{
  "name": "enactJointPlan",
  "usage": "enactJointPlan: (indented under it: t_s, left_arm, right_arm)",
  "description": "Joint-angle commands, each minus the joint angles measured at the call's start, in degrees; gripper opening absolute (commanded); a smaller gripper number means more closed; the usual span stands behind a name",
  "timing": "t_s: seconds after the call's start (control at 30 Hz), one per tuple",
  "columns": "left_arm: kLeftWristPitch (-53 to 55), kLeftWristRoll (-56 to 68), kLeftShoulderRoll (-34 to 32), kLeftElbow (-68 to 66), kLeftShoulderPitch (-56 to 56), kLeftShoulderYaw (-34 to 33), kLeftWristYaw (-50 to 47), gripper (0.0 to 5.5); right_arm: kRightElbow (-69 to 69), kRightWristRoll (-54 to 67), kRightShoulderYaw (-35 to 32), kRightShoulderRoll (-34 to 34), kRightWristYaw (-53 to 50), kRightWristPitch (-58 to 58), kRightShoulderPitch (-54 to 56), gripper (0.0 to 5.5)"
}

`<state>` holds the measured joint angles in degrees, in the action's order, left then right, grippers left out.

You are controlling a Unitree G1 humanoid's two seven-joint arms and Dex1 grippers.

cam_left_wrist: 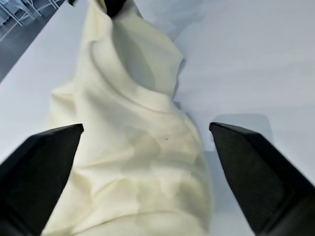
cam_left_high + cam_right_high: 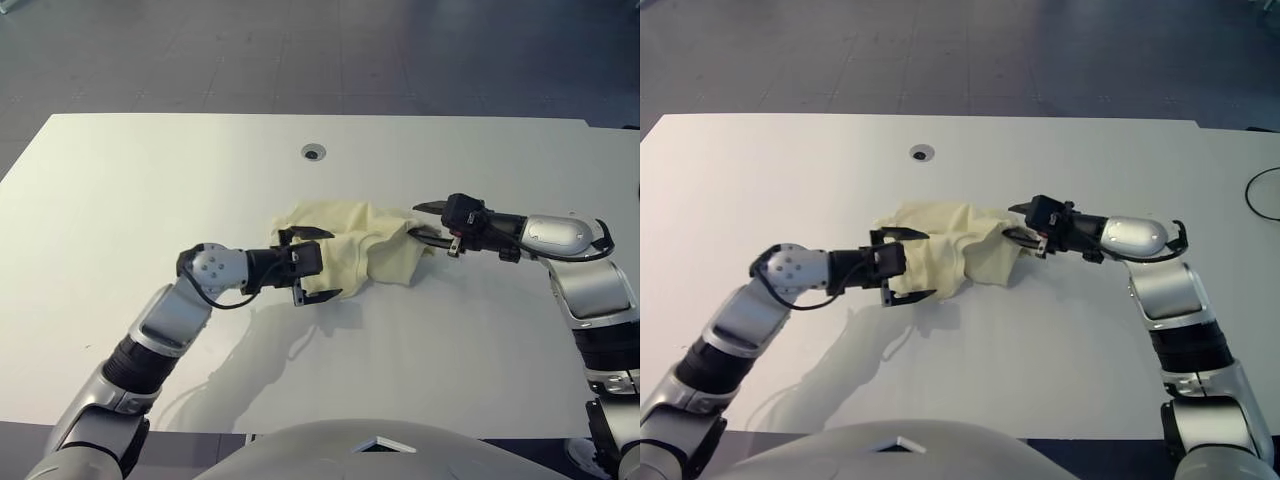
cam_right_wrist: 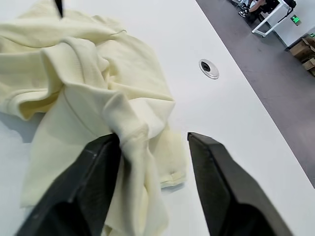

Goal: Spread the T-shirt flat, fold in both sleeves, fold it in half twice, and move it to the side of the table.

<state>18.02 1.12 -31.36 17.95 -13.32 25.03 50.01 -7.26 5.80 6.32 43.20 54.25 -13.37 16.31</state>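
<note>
A pale yellow T-shirt (image 2: 352,248) lies crumpled in a heap at the middle of the white table (image 2: 140,180). My left gripper (image 2: 318,264) is open at the heap's left end, one finger on each side of the cloth's edge. In the left wrist view the T-shirt (image 1: 133,162) runs out between the two dark fingers (image 1: 39,172). My right gripper (image 2: 428,221) is open at the heap's right end. In the right wrist view a raised fold of the T-shirt (image 3: 123,118) lies against one finger (image 3: 93,187), inside the gap.
A round cable hole (image 2: 314,152) sits in the table behind the shirt. Bare tabletop surrounds the heap on all sides. Grey floor lies beyond the far edge.
</note>
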Motion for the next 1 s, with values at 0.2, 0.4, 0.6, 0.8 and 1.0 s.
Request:
enactJointPlan:
  t_s: [0.2,0.4,0.6,0.8,1.0]
  left_arm:
    - [9.6,-5.4,5.8,0.2,1.4,5.9,-6.8,3.08]
    - [14.6,-9.0,9.1,0.4,2.0,8.5,-11.6,2.00]
    - [17.9,-10.0,11.1,1.4,2.6,10.5,-13.4,0.92]
    - [19.1,-10.5,9.3,2.0,1.8,10.4,-12.6,0.00]
    - [18.6,-11.8,9.4,0.3,1.3,11.1,-13.5,0.89]
  right_arm:
    - [-7.1,1.4,0.4,0.5,1.2,-0.6,-2.1,3.92]
    - [-8.3,1.3,0.4,0.5,1.2,-0.9,-2.3,4.92]
    - [-8.9,0.8,0.6,1.5,2.1,0.0,-3.7,5.40]
    - [-7.6,-1.2,0.4,3.8,3.0,3.0,-5.4,4.94]
    - [-7.4,-3.3,0.6,3.7,1.9,7.7,-5.2,3.90]
